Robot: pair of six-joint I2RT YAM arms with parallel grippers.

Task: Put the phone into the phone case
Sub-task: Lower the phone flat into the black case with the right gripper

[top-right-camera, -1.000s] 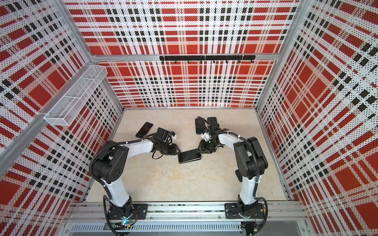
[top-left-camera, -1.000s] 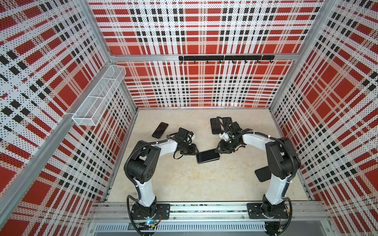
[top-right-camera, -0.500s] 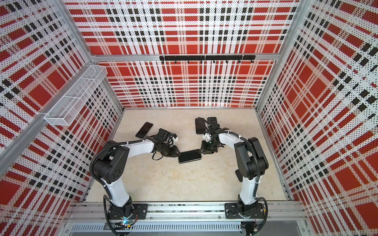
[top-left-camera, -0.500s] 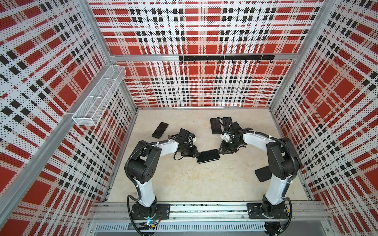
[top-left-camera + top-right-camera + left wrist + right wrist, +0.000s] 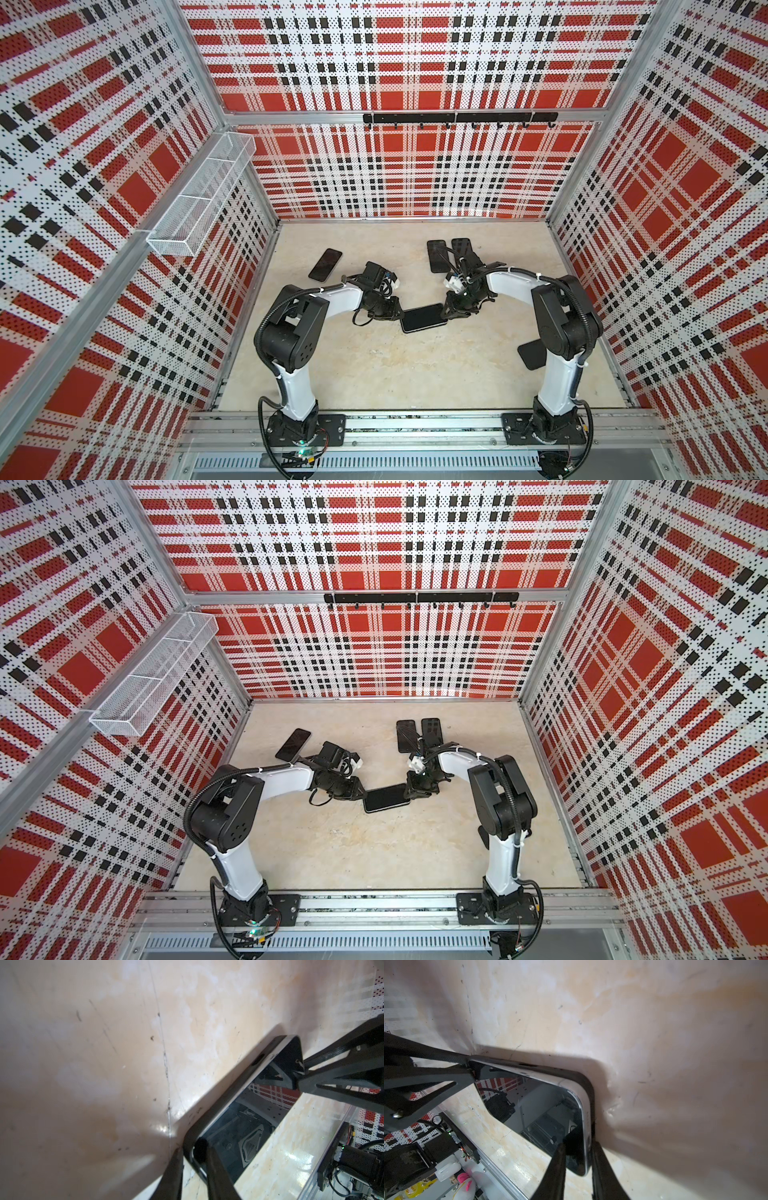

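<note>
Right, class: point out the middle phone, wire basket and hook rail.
middle phone (image 5: 424, 318): a top view, screen centre
wire basket (image 5: 203, 191): a top view, mesh wall
hook rail (image 5: 457, 118): a top view, bar middle

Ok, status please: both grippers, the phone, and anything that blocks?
Left gripper, right gripper: each pinching one end of phone case. Phone lies in case, screen up. Nothing blocking; other dark slabs lie apart.
</note>
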